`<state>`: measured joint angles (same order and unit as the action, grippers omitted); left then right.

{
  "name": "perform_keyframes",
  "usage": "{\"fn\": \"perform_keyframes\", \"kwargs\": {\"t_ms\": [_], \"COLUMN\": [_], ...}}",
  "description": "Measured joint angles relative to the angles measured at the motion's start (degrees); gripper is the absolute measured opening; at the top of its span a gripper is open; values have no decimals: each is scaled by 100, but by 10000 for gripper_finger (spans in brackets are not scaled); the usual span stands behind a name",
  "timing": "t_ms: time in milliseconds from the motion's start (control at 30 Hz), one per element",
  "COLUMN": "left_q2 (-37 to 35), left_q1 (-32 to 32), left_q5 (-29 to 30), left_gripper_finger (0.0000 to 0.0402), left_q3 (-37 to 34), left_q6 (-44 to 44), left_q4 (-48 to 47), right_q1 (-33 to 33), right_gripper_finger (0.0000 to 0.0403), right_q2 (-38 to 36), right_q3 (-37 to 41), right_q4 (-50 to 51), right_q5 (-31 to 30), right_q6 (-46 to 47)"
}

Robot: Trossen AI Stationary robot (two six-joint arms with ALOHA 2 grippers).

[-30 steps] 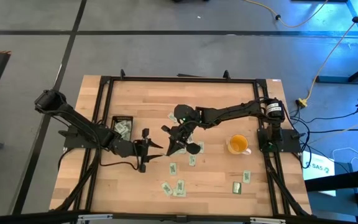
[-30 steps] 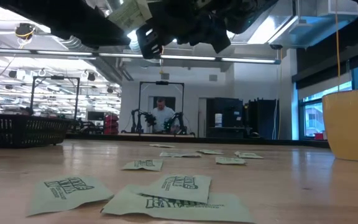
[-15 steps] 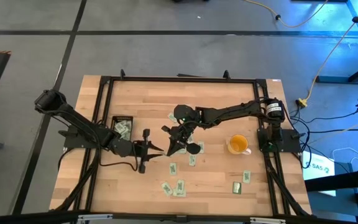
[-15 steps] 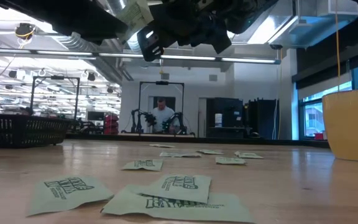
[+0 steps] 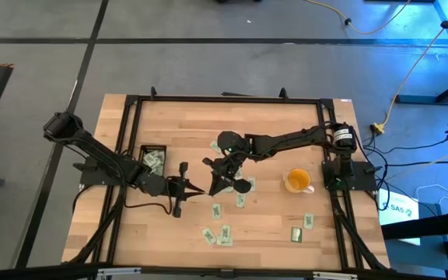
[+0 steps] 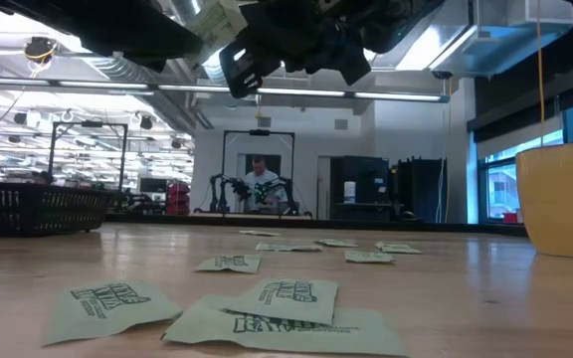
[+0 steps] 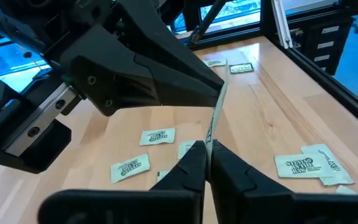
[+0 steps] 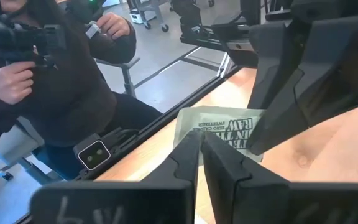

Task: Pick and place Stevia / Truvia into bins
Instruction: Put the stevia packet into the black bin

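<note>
One pale green Stevia sachet (image 7: 215, 115) hangs in mid-air over the table's middle, between my two grippers. My left gripper (image 5: 201, 189) comes from the left and is shut on one end of it. My right gripper (image 5: 215, 185) comes from the right and its fingers stand close together at the other end (image 8: 222, 127). The black bin (image 5: 152, 159) sits at the table's left with sachets inside. Several more sachets (image 5: 225, 233) lie flat on the wood nearer the front edge. My left gripper pinches the sachet's near end (image 7: 210, 134) between its two fingertips, coming roughly level from the table's left. The sachet shows edge-on there, clear of the table. My right gripper has the opposite end (image 8: 194, 124) between its two fingers, coming from the table's right and slanting slightly down.
A yellow cup (image 5: 298, 180) stands right of centre. Loose sachets (image 6: 277, 298) lie close to the front edge. A person (image 8: 55, 81) holding a device stands beyond the table's edge. The black frame rails (image 5: 131, 124) run around the tabletop.
My left gripper has shut its fingers onto the free end of the sachet that my right gripper holds up. Both arms have stayed where they were, and the sachet has kept its place in the air.
</note>
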<state>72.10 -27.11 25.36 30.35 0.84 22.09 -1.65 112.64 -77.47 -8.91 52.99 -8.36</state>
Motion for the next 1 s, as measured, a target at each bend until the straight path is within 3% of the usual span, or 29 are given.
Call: {"fn": "perform_keyframes", "kwargs": {"t_ms": [167,333,467,600,700,1000], "left_q2": [0,-2,-2,-2,-2,-2], "left_q1": [0,-27,-113,-226,-289,-182], "left_q5": [86,568,1987,3597,4241,4523], "left_gripper_finger": [8,13,10,7,9,10], "left_q3": [0,2,2,8,162,637], "left_q6": [0,66,191,180,193,-392], "left_q4": [-4,-164,-885,-1630,-2338,-4385], "right_q1": [-77,-309,-519,-708,-780,-811], "right_gripper_finger": [71,110,117,117,117,117], "right_q2": [-2,-2,-2,-2,-2,-2], "right_q3": [-4,-4,-4,-4,-4,-4], "right_q4": [336,1159,1881,2355,2428,2404], "right_q5": [-112,-1076,-1726,-1804,-1808,-1805], "right_q6": [59,132,374,370,367,224]}}
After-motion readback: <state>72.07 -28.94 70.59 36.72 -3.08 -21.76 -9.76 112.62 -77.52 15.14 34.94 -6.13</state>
